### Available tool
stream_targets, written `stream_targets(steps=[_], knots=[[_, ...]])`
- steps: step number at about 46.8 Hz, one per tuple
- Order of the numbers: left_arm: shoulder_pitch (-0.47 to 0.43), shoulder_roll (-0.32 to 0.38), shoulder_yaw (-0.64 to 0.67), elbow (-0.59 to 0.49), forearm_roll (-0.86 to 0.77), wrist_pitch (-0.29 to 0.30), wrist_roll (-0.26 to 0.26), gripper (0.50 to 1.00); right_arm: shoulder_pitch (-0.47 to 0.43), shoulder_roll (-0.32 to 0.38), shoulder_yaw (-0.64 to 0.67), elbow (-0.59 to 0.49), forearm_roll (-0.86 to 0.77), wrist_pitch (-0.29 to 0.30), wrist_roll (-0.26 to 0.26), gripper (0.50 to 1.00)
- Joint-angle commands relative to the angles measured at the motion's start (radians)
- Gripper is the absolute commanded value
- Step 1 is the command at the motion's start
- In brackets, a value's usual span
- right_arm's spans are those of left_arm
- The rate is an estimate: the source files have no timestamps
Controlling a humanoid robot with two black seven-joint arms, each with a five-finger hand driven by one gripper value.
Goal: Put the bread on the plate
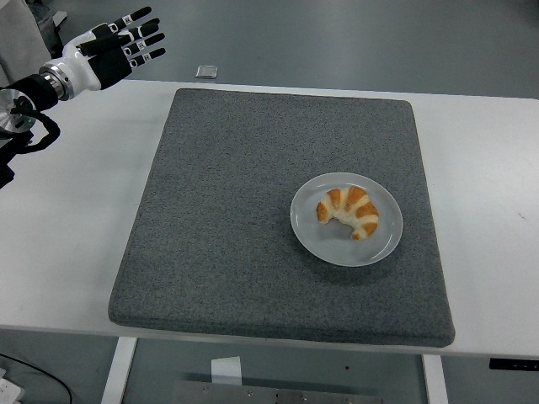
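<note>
At about ten o'clock in the head view, the left robot hand [114, 52] hovers over the far left corner of the white desk [59, 210], fingers spread out straight and holding nothing, its black forearm entering from the left edge. A large grey mat [227, 219] covers the middle of the desk, with bare white strips on its left and right sides. The bread [348, 211], a crescent roll, lies on the white plate [316, 240], which sits on the mat's right half, at roughly four o'clock from the robot hand and well apart from it. The mat between them is bare, and the plate lies well inside the mat's right and near edges
</note>
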Motion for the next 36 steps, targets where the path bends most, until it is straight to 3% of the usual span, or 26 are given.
stream_targets(steps=[1, 36], knots=[[0.003, 0.0, 0.0, 0.0, 0.0, 0.0, 0.0, 1.0, 0.0, 0.0, 0.001, 0.0, 0.0, -0.002, 0.0, 0.932], [-0.004, 0.012, 0.0, -0.003, 0.018, -0.006, -0.003, 1.0, 0.0, 0.0, 0.001, 0.0, -0.001, -0.005, 0.009, 0.932]])
